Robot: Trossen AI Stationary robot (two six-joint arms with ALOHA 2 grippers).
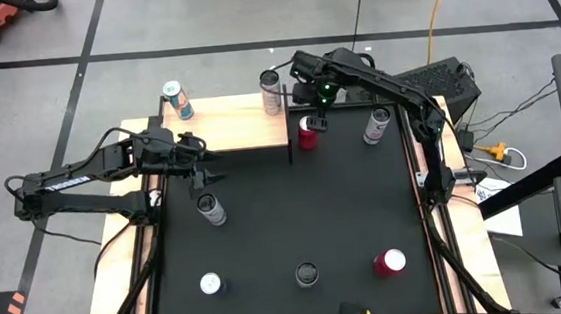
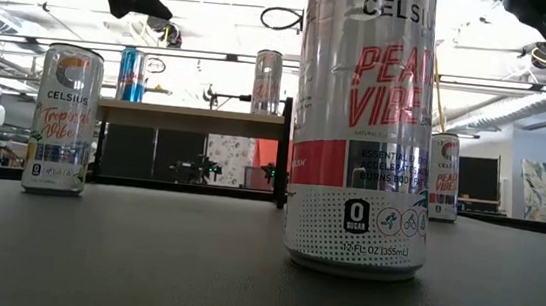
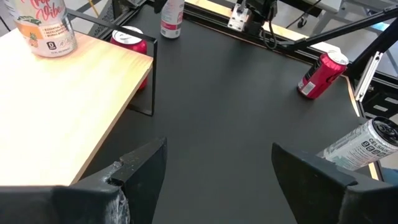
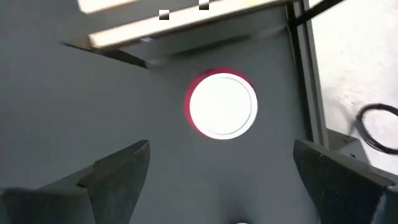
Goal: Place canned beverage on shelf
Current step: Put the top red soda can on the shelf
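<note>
The shelf (image 1: 223,129) is a light-wood board on thin black legs at the table's far left. A blue can (image 1: 178,100) and a silver can (image 1: 271,90) stand on it. A red can (image 1: 307,135) stands upright on the black mat just off the shelf's right end; in the right wrist view its white top (image 4: 222,104) shows from above. My right gripper (image 1: 312,120) hovers over it, open, with its fingers (image 4: 118,174) pointing down and short of the can. My left gripper (image 1: 211,165) is open and empty beside the shelf's near edge (image 3: 93,118).
Other cans stand on the mat: a white-and-red one (image 1: 376,124) at the far right, a white one (image 1: 210,210) near my left gripper, and three along the near edge (image 1: 210,283), (image 1: 307,273), (image 1: 389,262). Bare mat lies in the middle.
</note>
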